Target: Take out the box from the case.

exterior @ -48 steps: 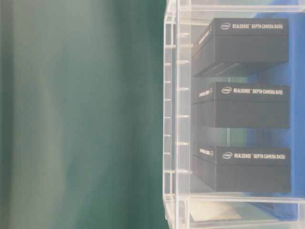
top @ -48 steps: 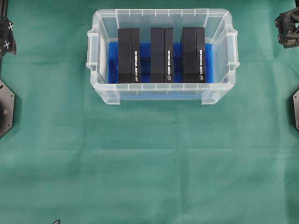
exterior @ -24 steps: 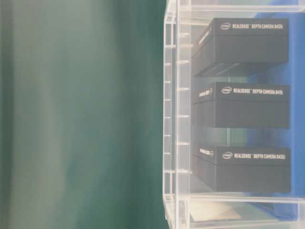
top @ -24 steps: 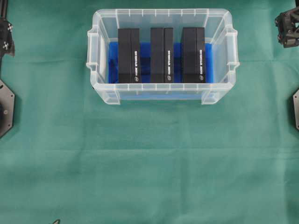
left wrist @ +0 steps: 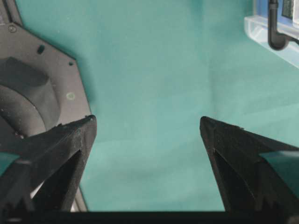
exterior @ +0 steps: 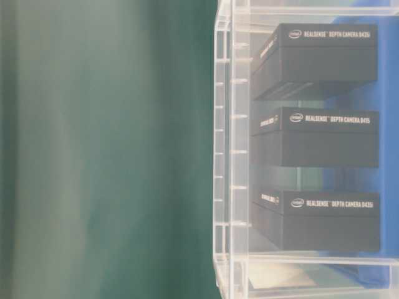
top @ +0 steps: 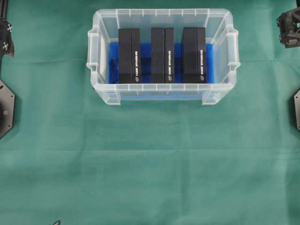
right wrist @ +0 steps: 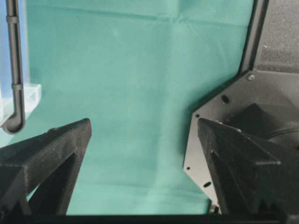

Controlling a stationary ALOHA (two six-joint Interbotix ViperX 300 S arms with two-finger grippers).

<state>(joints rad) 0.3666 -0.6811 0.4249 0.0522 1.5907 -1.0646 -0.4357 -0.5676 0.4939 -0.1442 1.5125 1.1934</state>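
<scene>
Both end effectors sit released and empty: left end effector (left wrist: 147, 128) with jaws spread wide over bare green cloth, right end effector (right wrist: 145, 130) the same, each parked well apart from the case (top: 161, 14). In the overhead view I only get slivers of them, at the upper left edge and upper right edge of the frame. The case sits upper centre on the desk (top: 150, 164), clear plastic, with a blue cloth (top: 146, 63) lining its bottom. Inside stand three black boxes side by side with gaps between: left box (top: 129, 55), middle box (top: 162, 55), right box (top: 194, 55). The task says "the box" without saying which, so I can't tell the target. My read on handling: rigid retail cardboard, probably light, matte faces that should not be very slippery, stiff enough to pinch. I'd take one across its narrow width from above, fingers dropping into the gaps beside it; the gaps look tight, so clipping a neighbour is a risk. The case itself looks light and could slide or lift if a box drags on it. Hidden: the table-level view cuts off the case's right part; case walls haze the box sides; box bottoms are not visible.
</scene>
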